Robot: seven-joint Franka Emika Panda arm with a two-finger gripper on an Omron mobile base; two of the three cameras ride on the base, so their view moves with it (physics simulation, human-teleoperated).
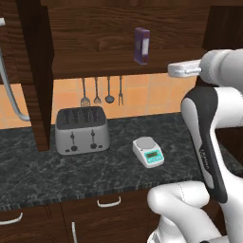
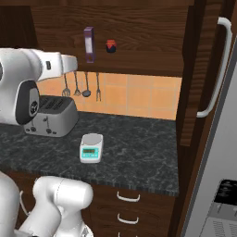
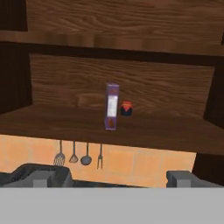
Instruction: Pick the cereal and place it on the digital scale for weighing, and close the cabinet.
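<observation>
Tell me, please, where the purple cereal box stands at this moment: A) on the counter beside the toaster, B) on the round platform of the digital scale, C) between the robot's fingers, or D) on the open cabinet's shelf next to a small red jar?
D: the cereal stands upright on the cabinet shelf beside the small red jar, while the digital scale on the counter below is bare.

Grained dark wood cabinet (image 1: 118, 33); glossy silver metal toaster (image 1: 82, 130).
</observation>
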